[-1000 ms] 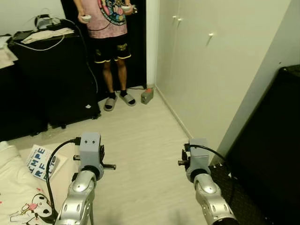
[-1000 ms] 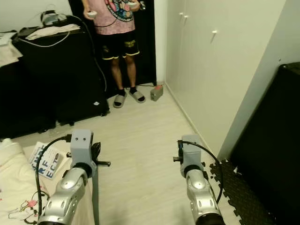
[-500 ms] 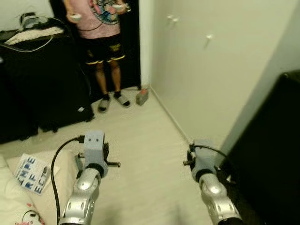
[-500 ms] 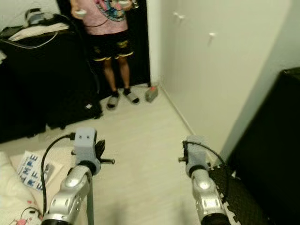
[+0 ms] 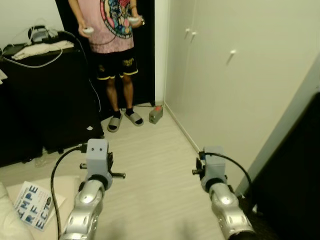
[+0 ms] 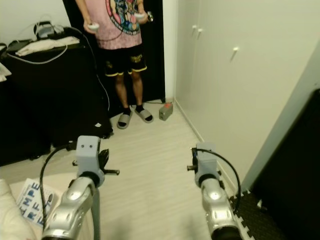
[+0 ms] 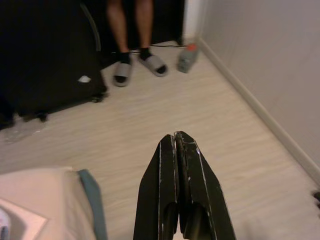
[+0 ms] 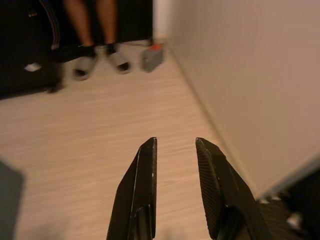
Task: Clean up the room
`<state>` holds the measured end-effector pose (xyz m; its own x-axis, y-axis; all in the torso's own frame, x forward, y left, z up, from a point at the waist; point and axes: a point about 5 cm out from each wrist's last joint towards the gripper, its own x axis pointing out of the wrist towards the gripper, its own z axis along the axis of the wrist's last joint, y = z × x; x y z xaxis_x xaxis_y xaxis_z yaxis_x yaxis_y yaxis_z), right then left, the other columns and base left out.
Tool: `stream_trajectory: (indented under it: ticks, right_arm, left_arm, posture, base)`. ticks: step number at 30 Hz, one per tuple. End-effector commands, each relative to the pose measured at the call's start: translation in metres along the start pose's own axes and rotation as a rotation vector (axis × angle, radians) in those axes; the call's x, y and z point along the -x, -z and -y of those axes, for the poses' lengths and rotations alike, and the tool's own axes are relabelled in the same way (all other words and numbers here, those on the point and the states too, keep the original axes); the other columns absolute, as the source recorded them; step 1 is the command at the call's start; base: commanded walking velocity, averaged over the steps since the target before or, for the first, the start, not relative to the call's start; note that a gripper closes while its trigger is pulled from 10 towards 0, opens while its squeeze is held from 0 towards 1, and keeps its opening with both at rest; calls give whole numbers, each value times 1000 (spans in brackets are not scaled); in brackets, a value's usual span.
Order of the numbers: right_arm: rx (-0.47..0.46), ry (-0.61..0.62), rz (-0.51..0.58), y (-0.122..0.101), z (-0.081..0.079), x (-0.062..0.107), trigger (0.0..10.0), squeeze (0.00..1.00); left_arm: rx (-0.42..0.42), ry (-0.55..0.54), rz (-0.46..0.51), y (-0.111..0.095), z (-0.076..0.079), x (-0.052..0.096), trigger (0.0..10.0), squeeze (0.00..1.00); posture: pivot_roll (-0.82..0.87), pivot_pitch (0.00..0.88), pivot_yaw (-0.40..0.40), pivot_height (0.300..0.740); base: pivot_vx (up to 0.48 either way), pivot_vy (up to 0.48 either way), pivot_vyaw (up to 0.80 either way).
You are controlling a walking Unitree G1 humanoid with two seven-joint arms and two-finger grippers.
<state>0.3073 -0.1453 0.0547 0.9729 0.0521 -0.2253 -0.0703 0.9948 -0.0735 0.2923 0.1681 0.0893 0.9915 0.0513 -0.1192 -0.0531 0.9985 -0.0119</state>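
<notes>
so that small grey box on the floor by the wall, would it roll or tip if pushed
The small grey box looks blocky and flat-sided, so it would probably slide, not roll. It sits low on smooth pale floor, so tipping seems unlikely. Its weight can't be judged.

a white booklet (image 5: pixel 34 212) lies low on the robot's left, on something pale. it has big blue letters in three rows. the rows look like "impe", "rf" and "ect", so together they spell "imperfect". the person by the dark doorway wears a pink shirt (image 5: pixel 113 20) with a round picture on the front. any words on it are too small to read.
</notes>
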Motion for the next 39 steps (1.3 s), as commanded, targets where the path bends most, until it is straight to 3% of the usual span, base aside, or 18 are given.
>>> stream_trajectory:
  ticks: [1, 39]
  right_arm:
    - [-5, 10, -28, 6, 5, 1, 10000, 0]
    - [-4, -8, -42, 5, 7, 2, 10000, 0]
  left_arm:
    - [0, 8, -10, 1, 2, 0, 10000, 0]
    - [21, 24, -8, 2, 8, -3, 10000, 0]
  posture:
    - [-23, 69, 17, 740]
    - [-54, 51, 12, 740]
  base:
    - [337, 0, 0]
    - [356, 0, 0]
